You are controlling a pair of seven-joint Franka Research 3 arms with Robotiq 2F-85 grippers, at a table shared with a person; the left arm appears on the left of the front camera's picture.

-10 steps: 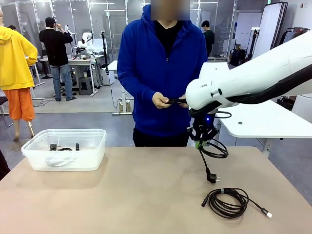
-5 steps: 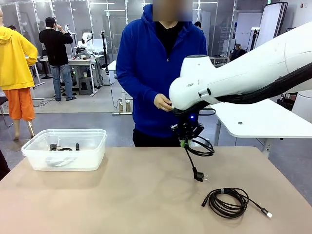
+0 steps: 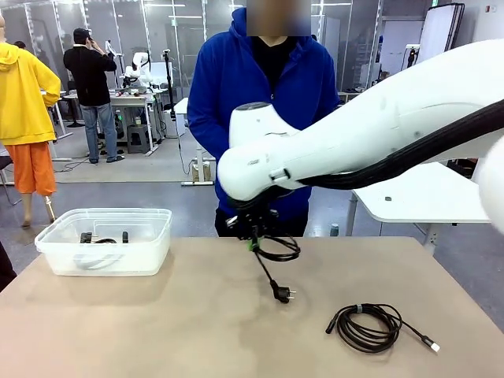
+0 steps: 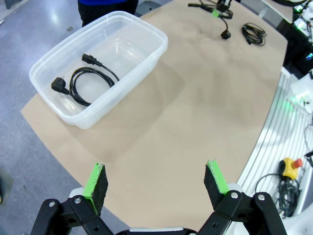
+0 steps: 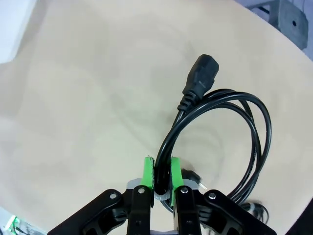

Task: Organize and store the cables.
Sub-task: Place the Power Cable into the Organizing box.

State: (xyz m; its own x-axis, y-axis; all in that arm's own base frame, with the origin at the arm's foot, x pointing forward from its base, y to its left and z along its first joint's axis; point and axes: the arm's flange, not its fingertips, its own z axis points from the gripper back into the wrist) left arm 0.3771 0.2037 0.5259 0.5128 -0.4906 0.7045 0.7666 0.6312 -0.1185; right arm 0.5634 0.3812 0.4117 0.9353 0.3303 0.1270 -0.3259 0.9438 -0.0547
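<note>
Against a second ago, the right gripper [image 3: 253, 239] now stands much farther toward 9 o'clock across the table [image 3: 157, 331]. Then it hung near the 3 o'clock side, just in front of the person's hands. Now it is over the middle, in front of the person [image 3: 236, 94], and the white arm covers those hands. The power cord [image 3: 277, 250] travels with it, loop and dangling plug shifted the same way. The coiled cable [image 3: 368, 326] lies where it lay, on the table at about 4 o'clock from the gripper and well apart from it. The clear bin [image 3: 106, 213] is unmoved at 9 o'clock.

The right gripper is nearly closed, its green pads [image 5: 146, 171] pinching the power cord's black strands between them. From the pinch the cord curves out in a loop, with its socket end at 12 o'clock in the wrist view. In the front view the plug hangs low at 5 o'clock from the gripper, and we cannot tell whether it touches the table.

The left gripper [image 4: 156, 180] stands wide and holds nothing. At 11 o'clock from it, the bin holds another black cord [image 4: 83, 81].
</note>
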